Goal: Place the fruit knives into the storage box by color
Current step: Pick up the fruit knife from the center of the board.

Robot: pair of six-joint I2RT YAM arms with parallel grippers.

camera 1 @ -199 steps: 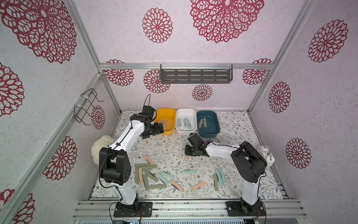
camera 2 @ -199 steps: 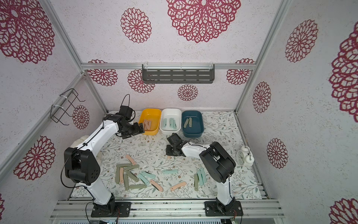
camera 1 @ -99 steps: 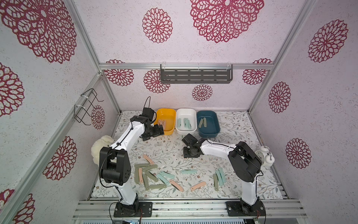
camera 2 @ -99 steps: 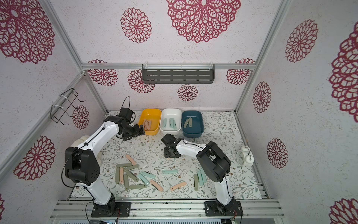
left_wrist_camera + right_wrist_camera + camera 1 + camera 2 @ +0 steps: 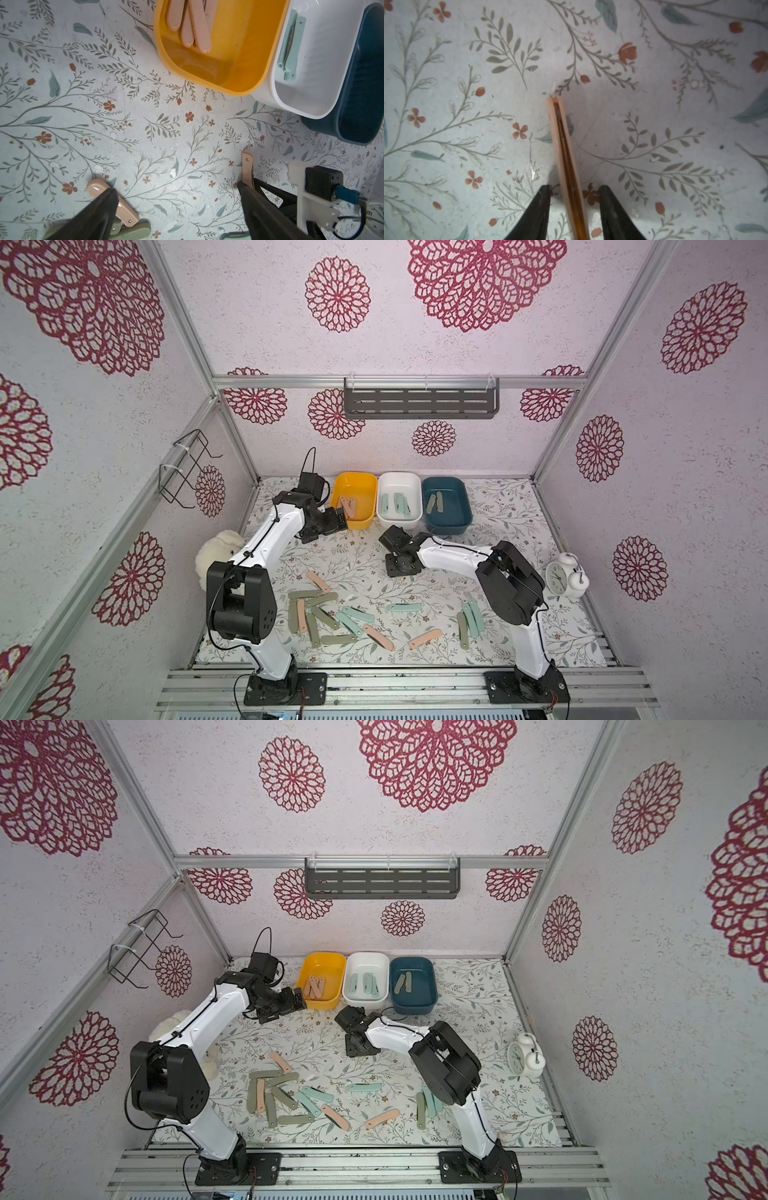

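The right end effector (image 5: 574, 187) points down at the worktop (image 5: 467, 62) with its fingers apart, one on each side of a peach knife (image 5: 560, 141) turned on its thin edge. A gap shows on both sides, so nothing is clamped. In both top views this spot lies at 6 o'clock from the white box (image 5: 409, 523). The left end effector (image 5: 174, 193) hangs with its fingers wide apart at 8 o'clock of the yellow box (image 5: 361, 524). Three boxes stand at 12 o'clock on the worktop, with peach knives in the yellow, mint in the white and olive in the dark blue box (image 5: 449, 526). The loose knives (image 5: 328, 614) lie scattered at 6 o'clock.
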